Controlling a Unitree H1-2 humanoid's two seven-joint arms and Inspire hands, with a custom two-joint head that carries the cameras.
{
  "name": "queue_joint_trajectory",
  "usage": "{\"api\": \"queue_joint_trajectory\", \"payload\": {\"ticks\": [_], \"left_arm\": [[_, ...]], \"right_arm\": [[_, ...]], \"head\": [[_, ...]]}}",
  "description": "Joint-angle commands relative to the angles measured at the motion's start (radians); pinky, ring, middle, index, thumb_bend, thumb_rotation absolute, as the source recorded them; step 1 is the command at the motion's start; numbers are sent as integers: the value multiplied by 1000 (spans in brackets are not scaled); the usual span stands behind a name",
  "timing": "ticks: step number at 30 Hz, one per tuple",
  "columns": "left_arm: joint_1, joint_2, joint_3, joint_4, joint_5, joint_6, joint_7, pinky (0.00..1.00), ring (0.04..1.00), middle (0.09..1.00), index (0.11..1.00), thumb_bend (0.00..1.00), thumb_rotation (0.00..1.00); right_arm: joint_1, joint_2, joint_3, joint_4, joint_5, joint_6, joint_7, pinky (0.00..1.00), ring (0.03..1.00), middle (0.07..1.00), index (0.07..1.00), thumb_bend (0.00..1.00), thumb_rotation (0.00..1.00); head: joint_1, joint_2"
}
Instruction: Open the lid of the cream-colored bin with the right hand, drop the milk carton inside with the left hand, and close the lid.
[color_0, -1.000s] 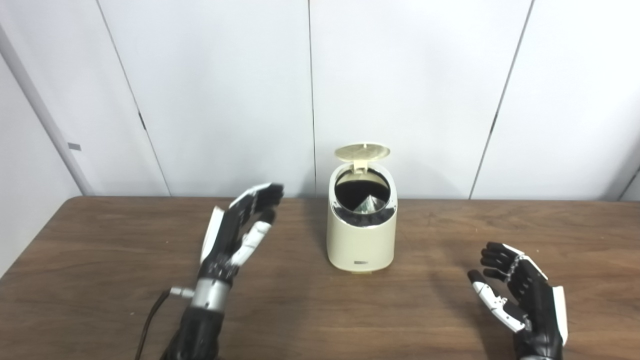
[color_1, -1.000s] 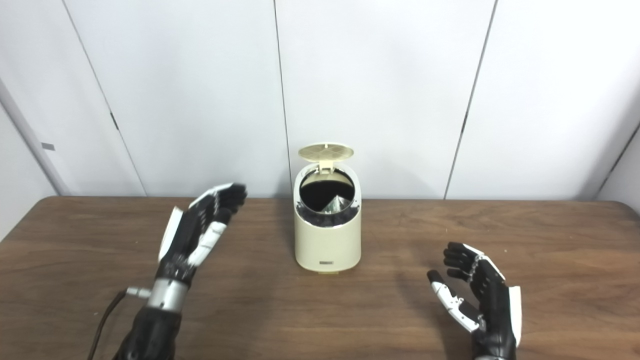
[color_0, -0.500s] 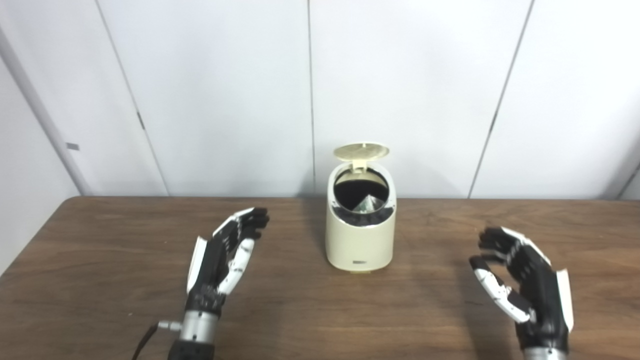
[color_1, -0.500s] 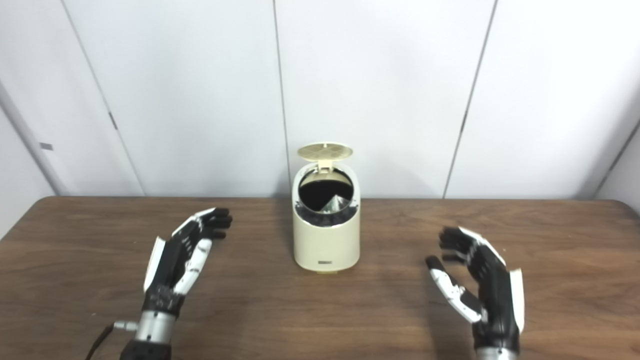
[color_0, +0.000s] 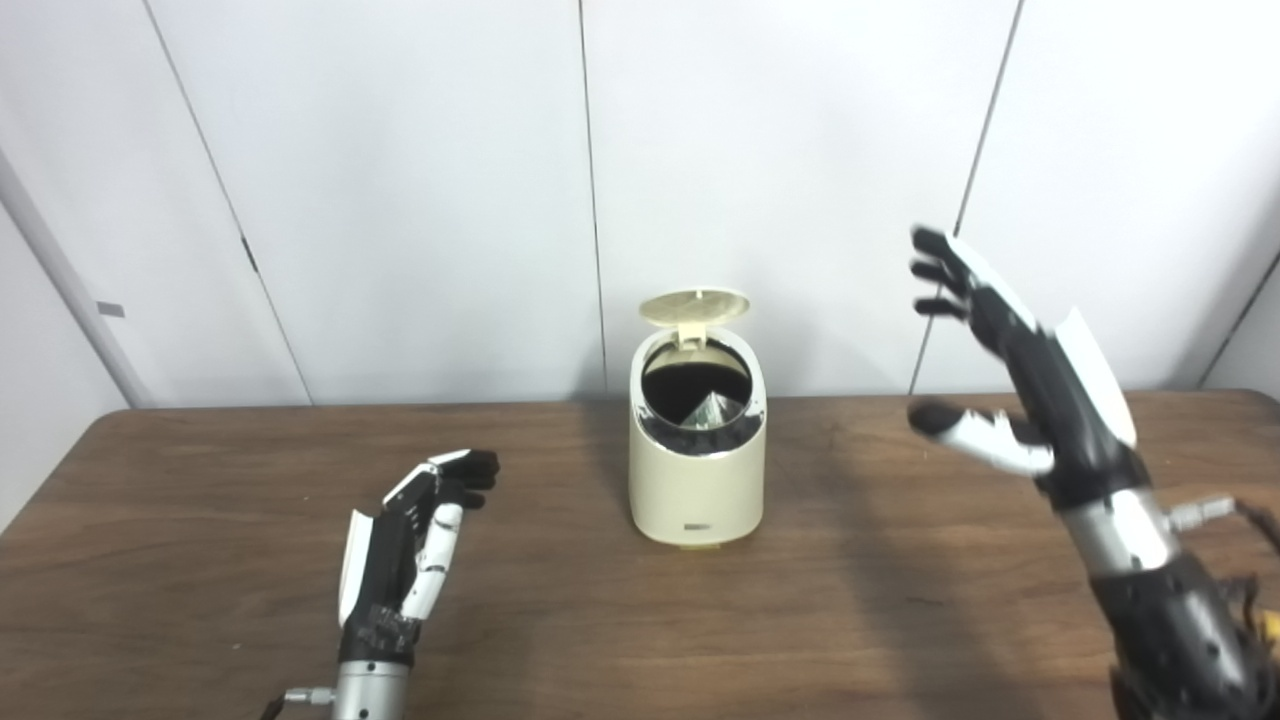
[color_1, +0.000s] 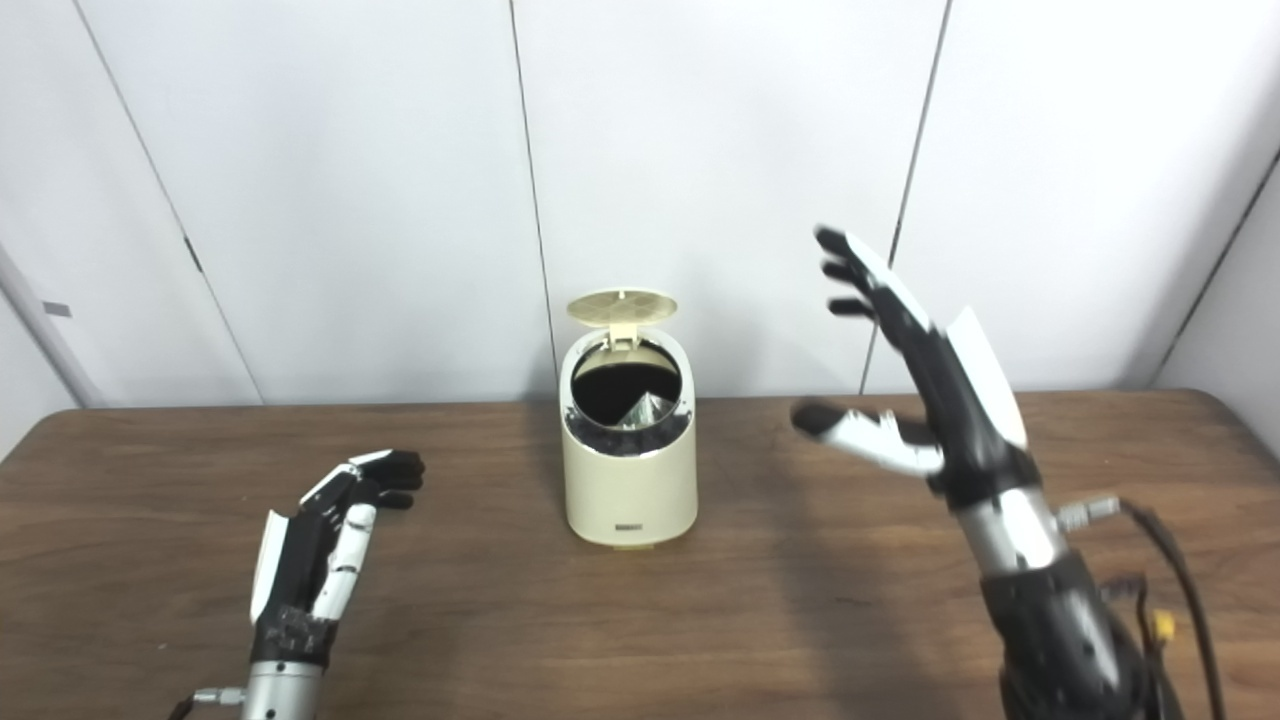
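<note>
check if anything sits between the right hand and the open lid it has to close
Nothing visible does. The right hand is raised to the right of the bin, with open air between it and the upright lid.

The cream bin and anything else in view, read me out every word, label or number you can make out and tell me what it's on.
Small dark label low on the front of the cream bin: too small and blurred to read.
Milk carton inside the bin: no print legible.
Nothing else in either view carries readable text.
</note>
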Motion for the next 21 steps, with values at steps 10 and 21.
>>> {"api": "queue_joint_trajectory", "payload": {"ticks": [10,21], "left_arm": [[23,2,-26,36,-50,-39,10,623,679,689,690,504,812],[19,8,-38,38,-30,-39,39,625,679,688,680,511,818]], "right_arm": [[-311,-95,169,39,-290,168,185,806,904,891,884,814,890],[-433,-68,294,173,-469,240,315,907,935,892,880,827,846]], "head": [[0,7],[12,8]]}}
